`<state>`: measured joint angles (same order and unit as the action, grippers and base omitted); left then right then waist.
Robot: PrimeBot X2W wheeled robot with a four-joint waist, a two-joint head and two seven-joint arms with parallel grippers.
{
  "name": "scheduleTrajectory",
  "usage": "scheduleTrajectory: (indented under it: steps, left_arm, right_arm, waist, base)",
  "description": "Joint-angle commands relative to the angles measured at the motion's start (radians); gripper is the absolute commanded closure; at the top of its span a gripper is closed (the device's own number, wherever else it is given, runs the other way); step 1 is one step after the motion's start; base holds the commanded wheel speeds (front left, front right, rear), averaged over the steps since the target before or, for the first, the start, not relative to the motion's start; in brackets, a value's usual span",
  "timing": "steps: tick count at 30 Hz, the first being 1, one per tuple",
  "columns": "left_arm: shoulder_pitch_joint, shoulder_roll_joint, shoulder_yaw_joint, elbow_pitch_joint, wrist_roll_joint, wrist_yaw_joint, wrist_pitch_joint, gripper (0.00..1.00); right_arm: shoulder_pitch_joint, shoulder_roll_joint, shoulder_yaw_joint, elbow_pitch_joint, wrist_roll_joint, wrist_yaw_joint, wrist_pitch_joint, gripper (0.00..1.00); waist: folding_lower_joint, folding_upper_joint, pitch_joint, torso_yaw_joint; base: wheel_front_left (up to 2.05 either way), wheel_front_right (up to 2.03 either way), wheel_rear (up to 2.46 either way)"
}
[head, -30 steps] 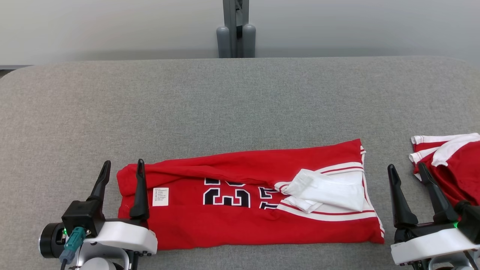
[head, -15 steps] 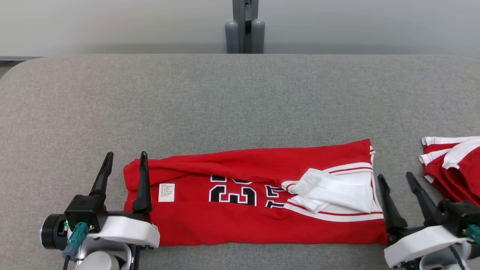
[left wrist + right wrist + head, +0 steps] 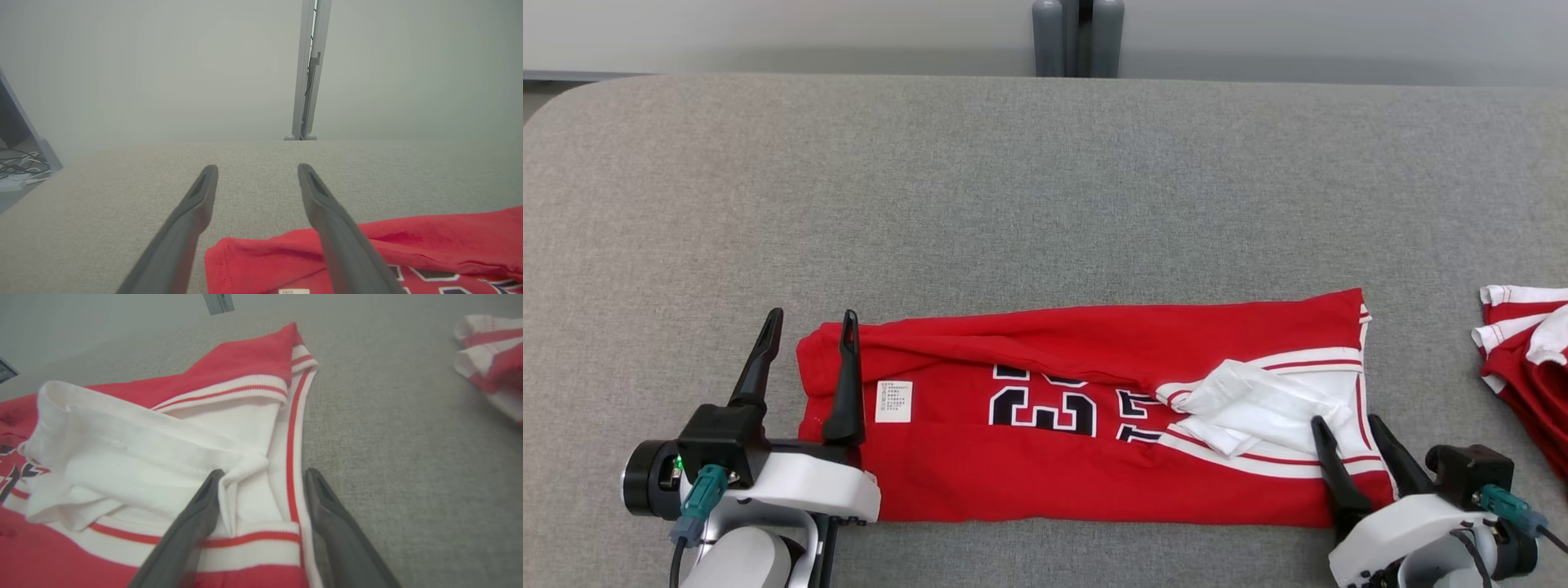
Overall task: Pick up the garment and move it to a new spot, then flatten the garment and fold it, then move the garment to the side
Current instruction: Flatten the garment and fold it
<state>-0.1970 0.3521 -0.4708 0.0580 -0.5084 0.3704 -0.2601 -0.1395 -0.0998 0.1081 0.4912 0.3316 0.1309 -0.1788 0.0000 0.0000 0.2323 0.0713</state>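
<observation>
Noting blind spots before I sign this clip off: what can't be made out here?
- Second red garment: head view, cut off by the right edge.
- Label on the jersey: head view, print too small.
- Jersey's number: head view, top hidden under a red fold.
- Left gripper: head view, unclear whether its finger touches the cloth.

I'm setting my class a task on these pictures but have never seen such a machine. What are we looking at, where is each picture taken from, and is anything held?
It is a two-armed robot. The overhead picture comes from its head, looking down on a grey padded table. The other two come from wrist cameras, looking along that arm's two dark fingers. A folded red jersey lies on the table, another red garment at the right edge. The left gripper and right gripper stand open at the jersey's ends; nothing is held.
</observation>
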Motion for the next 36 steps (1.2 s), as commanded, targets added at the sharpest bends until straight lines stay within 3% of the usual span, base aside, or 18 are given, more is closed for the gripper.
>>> scheduleTrajectory:
  steps: [1,6,7,8,9,14,26,31,36]
  left_arm:
    - [-0.020,0.000,0.003,0.003,0.007,-0.005,-0.003,0.00]
    - [-0.022,-0.004,0.005,0.010,0.009,-0.011,-0.003,0.00]
    - [-0.024,-0.004,0.006,0.011,0.010,-0.014,-0.003,0.00]
    - [-0.026,-0.005,0.007,0.012,0.012,-0.016,-0.003,0.00]
    - [-0.028,-0.006,0.008,0.013,0.013,-0.017,-0.003,0.00]
    - [-0.029,-0.005,0.025,0.005,0.018,-0.010,-0.003,0.00]
    - [-0.011,0.005,0.036,-0.002,0.023,-0.012,-0.003,0.00]
    - [-0.011,0.007,0.034,-0.006,0.022,-0.011,-0.003,0.00]
    - [-0.014,0.007,0.028,-0.005,0.020,-0.016,-0.003,0.00]
  right_arm:
    - [-0.004,0.001,0.008,0.029,0.009,0.000,0.001,0.00]
    - [-0.031,0.017,0.048,0.113,0.045,0.000,-0.001,0.00]
    - [-0.034,0.020,0.065,0.125,0.055,0.000,0.002,0.50]
    - [-0.034,0.023,0.081,0.132,0.068,0.001,0.005,0.71]
    - [-0.034,0.027,0.094,0.136,0.086,0.001,0.006,1.00]
    - [-0.042,-0.002,0.094,0.114,0.143,0.000,-0.038,1.00]
    - [-0.037,-0.101,-0.082,0.011,0.131,-0.002,-0.086,1.00]
    - [-0.033,-0.082,-0.029,-0.155,0.081,0.000,-0.087,1.00]
    - [-0.021,-0.051,0.094,-0.371,0.035,0.000,-0.036,1.00]
  waist:
    - [0.0000,0.0000,0.003,0.000]
    - [0.0000,0.0000,0.011,-0.001]
    - [0.0000,0.0000,0.013,-0.002]
    - [0.0000,0.0000,0.014,-0.002]
    - [0.0000,0.0000,0.015,-0.003]
    - [0.0000,0.0000,0.018,-0.019]
    - [0.0000,0.0000,0.002,-0.054]
    - [0.0000,0.0000,-0.002,-0.064]
    - [0.0000,0.0000,-0.009,-0.064]
  base:
    - [0.00,0.00,0.00]
    - [0.00,0.00,0.00]
    - [0.00,0.00,0.00]
    - [0.00,0.00,0.00]
    - [0.00,0.00,0.00]
    - [0.00,0.00,0.00]
    - [0.00,0.00,0.00]
    - [0.00,0.00,0.00]
    - [0.00,0.00,0.00]
